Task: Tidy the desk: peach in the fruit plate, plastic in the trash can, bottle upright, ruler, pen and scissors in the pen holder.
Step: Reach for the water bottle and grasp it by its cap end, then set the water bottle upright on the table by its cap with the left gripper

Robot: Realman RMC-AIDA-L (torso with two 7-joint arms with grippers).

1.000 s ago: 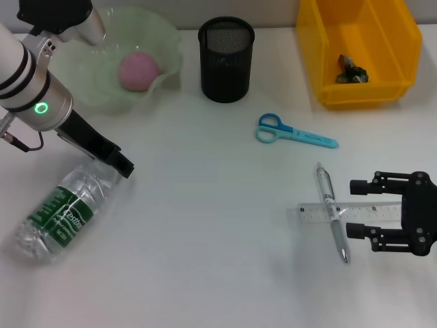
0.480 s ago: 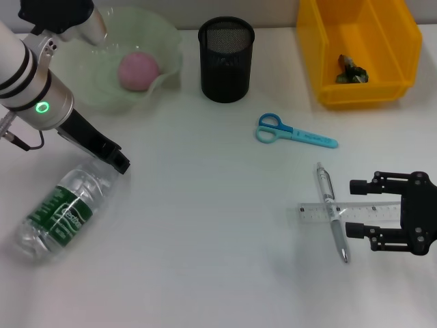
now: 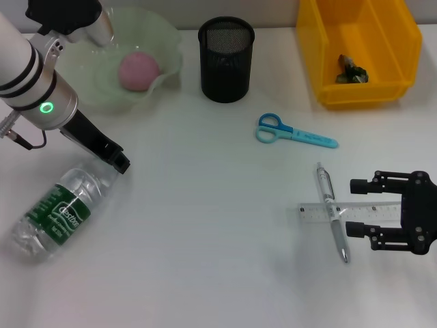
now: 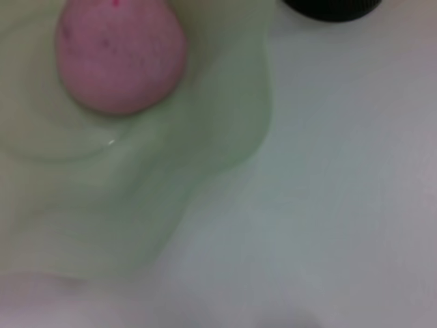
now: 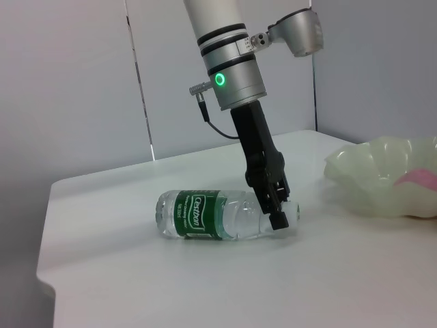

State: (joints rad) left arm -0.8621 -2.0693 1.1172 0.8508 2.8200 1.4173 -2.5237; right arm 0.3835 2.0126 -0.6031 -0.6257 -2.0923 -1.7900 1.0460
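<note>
The bottle-righting step is judged to be in hand. The bottle [image 3: 54, 214] lies on its side on the bench [image 3: 205, 239], cap end pinched by the closed left end effector [image 3: 117, 162], whose arm slants down from the fruit plate [image 3: 164, 41]. Lifting and pivoting upright is called for next. The right end effector [image 3: 362, 207] is held spread over the ruler [image 3: 315, 212].
</note>
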